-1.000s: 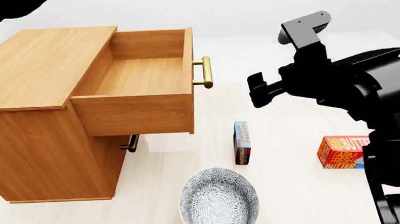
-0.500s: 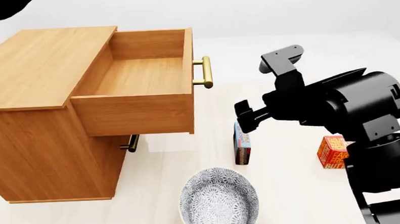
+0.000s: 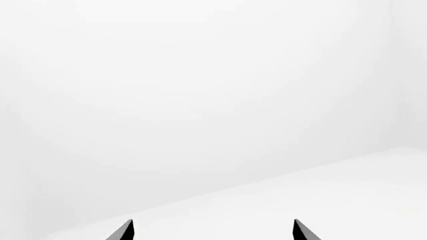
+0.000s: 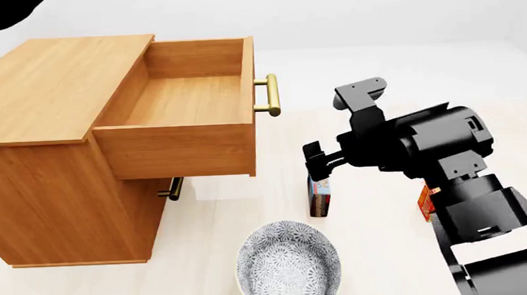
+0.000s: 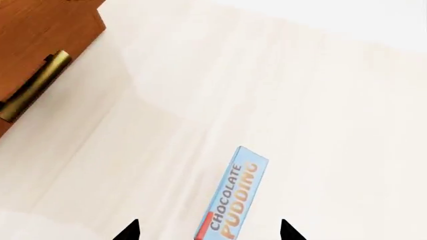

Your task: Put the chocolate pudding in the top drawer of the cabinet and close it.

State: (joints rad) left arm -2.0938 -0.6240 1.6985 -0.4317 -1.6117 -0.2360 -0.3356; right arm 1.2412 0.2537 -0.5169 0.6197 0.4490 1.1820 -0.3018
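Top drawer (image 4: 186, 97) open, empty. Chocolate pudding (image 5: 230, 200) on table, ungrasped; right tool (image 5: 208, 231) apart above it. Left tool (image 3: 212, 231) probably apart, idle.

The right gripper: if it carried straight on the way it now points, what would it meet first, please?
Most likely the chocolate pudding: the box stands between the open tips of the right gripper, though the remaining gap is hard to judge.
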